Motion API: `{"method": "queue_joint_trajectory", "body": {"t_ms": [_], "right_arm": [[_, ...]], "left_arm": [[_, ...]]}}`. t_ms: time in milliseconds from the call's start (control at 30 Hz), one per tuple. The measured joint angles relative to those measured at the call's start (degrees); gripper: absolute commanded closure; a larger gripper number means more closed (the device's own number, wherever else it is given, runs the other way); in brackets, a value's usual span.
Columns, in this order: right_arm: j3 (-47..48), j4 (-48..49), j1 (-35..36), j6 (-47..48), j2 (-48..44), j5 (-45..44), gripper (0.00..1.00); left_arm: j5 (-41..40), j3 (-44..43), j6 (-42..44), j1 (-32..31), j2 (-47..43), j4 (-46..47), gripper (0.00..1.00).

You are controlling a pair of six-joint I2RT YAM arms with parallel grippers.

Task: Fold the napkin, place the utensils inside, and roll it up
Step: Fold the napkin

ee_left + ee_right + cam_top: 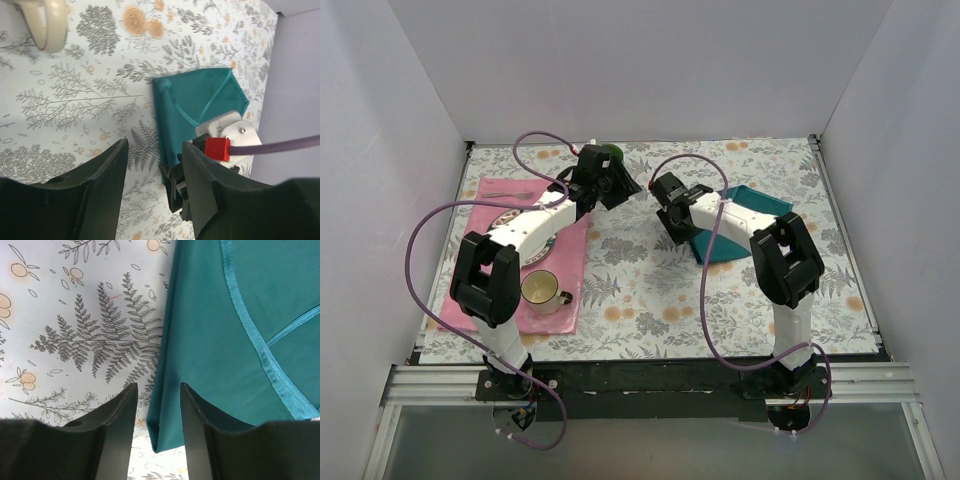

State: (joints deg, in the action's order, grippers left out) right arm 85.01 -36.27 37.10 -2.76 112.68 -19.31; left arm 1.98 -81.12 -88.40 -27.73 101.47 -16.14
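The teal napkin (745,215) lies folded on the floral table at the right, its hemmed layers showing close up (225,340) and in the left wrist view (192,107). My right gripper (677,230) hangs at the napkin's left edge. It (158,390) is open, and the folded edge and near corner lie in the gap below the fingers, not pinched. My left gripper (622,188) is open and empty over bare tablecloth (155,150), left of the napkin and facing the right gripper's head. Thin dark pieces, apparently the utensils (515,196), rest at the far end of the pink placemat.
A pink placemat (560,260) at the left carries a cream mug (542,290) and a patterned plate (507,221) partly under the left arm. A green object (611,152) sits behind the left gripper. White walls enclose the table on three sides.
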Motion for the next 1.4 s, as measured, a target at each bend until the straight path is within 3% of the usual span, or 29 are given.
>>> {"method": "queue_joint_trajectory", "body": {"t_ms": [400, 833, 1400], "right_arm": [[1.0, -1.8, 3.1, -0.3, 2.3, -7.6, 0.54], [0.2, -1.2, 2.8, 0.0, 2.3, -8.2, 0.45], [-2.8, 1.8, 0.0, -0.3, 2.3, -5.8, 0.43]], "left_arm": [[0.1, 1.9, -1.2, 1.0, 0.2, -1.7, 0.56], [1.3, 1.9, -1.4, 1.0, 1.2, -1.6, 0.57], [1.9, 2.4, -1.5, 1.0, 1.3, -1.4, 0.57]]}}
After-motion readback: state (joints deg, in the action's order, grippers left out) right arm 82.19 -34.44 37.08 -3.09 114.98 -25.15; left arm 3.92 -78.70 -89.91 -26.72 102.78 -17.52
